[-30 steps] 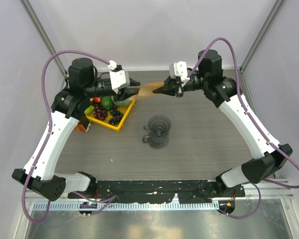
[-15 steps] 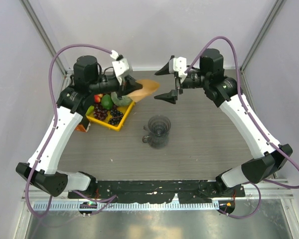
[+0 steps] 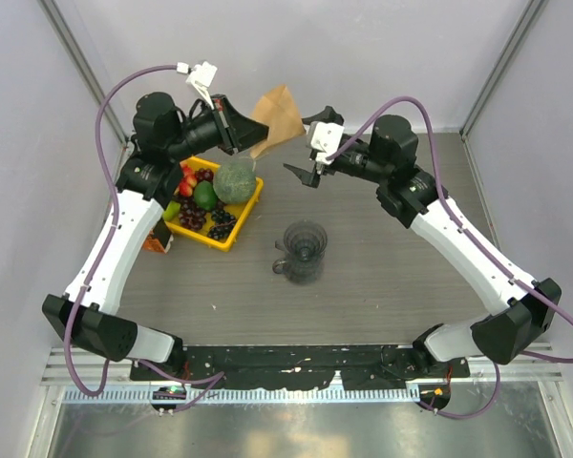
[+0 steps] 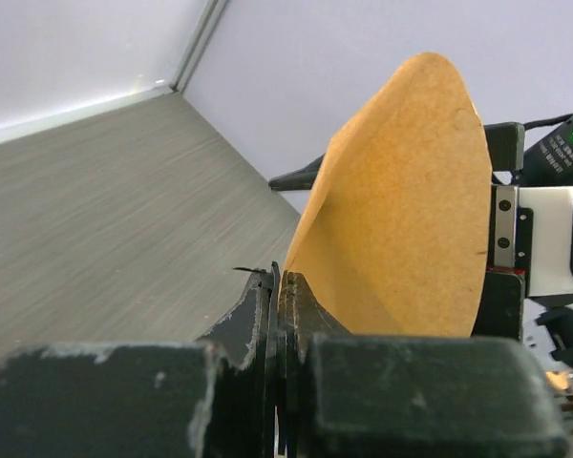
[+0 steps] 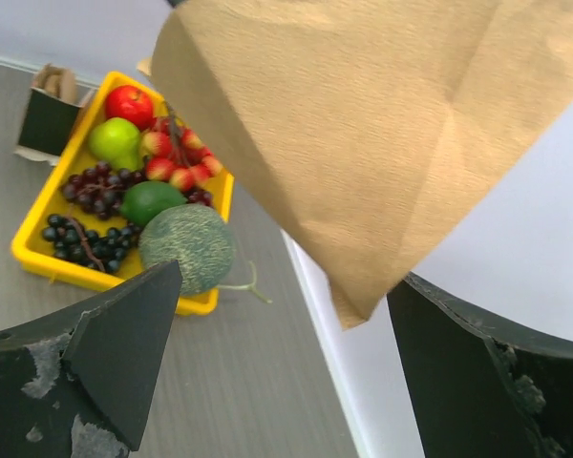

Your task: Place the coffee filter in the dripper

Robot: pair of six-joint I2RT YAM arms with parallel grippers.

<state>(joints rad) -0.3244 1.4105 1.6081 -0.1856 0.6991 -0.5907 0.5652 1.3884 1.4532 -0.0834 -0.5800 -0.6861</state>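
The coffee filter, a light-brown paper cone, hangs in the air above the table's far side. My left gripper is shut on one edge of it; in the left wrist view the filter rises from the closed jaws. My right gripper stands wide open just right of the filter. In the right wrist view the filter's lower corner hangs between the spread fingers, touching neither. The dripper, a clear ribbed glass vessel, stands upright mid-table, below and nearer than both grippers.
A yellow fruit tray with a green melon, grapes and apples sits left of the dripper; it also shows in the right wrist view. An orange-brown carton stands at the tray's left. White walls close the back and sides.
My right gripper opened and let go of the filter, then moved toward the back wall. My left gripper closed on the filter and lifted it up and toward the back wall.
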